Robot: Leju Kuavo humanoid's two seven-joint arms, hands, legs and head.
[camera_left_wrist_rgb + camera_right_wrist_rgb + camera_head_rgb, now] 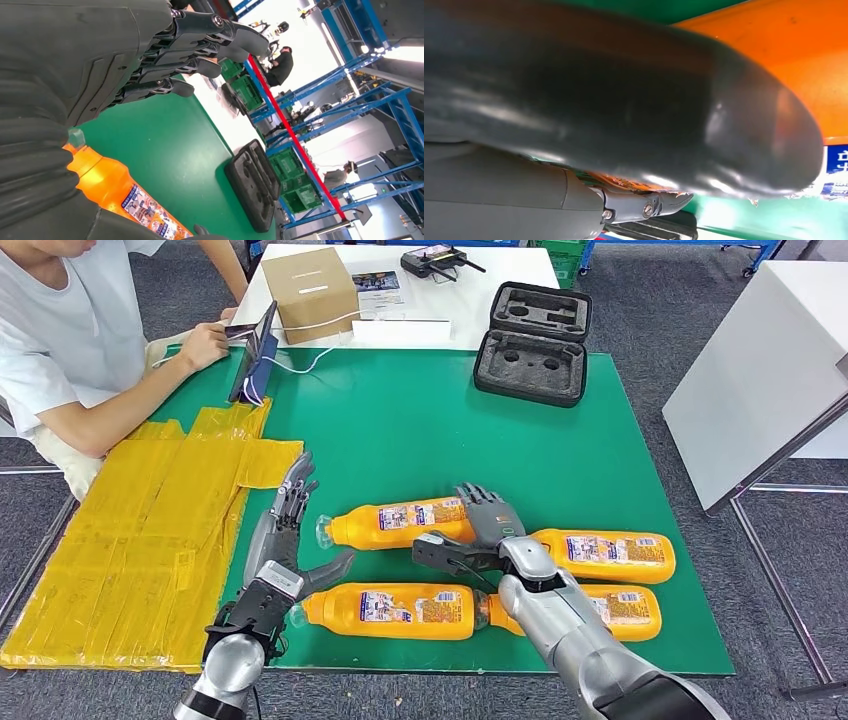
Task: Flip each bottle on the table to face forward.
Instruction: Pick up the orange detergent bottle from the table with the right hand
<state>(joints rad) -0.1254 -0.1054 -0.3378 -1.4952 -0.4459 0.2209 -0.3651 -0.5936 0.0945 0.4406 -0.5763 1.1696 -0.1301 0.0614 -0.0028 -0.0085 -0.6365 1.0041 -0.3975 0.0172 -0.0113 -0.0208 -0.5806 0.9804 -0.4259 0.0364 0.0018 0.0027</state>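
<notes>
Several orange bottles lie on their sides on the green table (420, 430): one upper left (400, 523), one upper right (610, 555), one lower left (390, 610), one lower right (625, 612). My left hand (285, 540) is open beside the caps of the two left bottles, fingers stretched forward, thumb pointing between the two bottles. The left wrist view has its fingers (200, 45) straight above a bottle (125, 195). My right hand (482, 532) lies spread between the two upper bottles, against the upper left bottle's base, gripping nothing. Its thumb (624, 100) sits close to an orange bottle (784, 45).
A yellow sheet (140, 540) covers the table's left side. A person (70, 350) sits at the back left with a tablet (255, 355). An open black foam case (532, 340) and a cardboard box (310, 290) stand at the back. A white table (760, 370) is to the right.
</notes>
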